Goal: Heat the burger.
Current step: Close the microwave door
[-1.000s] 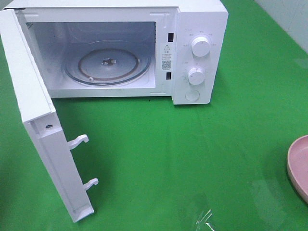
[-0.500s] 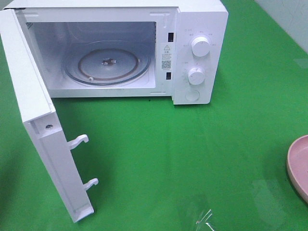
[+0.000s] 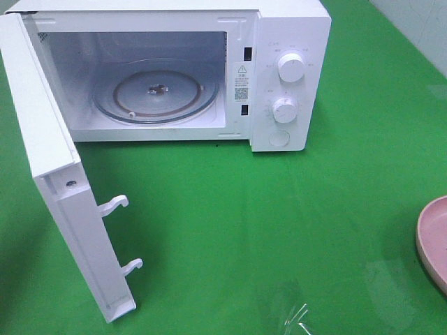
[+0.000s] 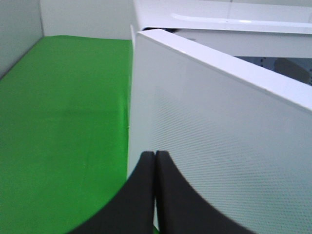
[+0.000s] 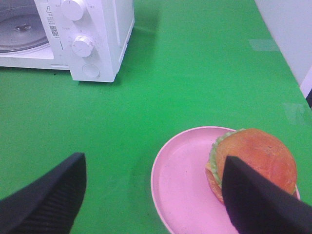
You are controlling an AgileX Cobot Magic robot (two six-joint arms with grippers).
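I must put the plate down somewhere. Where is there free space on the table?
The green cloth lies bare between the microwave front, its open door and the pink plate. The glass turntable is bare too. The plate holds the burger on one side.

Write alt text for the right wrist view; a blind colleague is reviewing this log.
A burger sits on the far side of a pink plate on green cloth, framed by the open right gripper. Beyond it stands a white microwave, its two knobs and part of its glass turntable visible.
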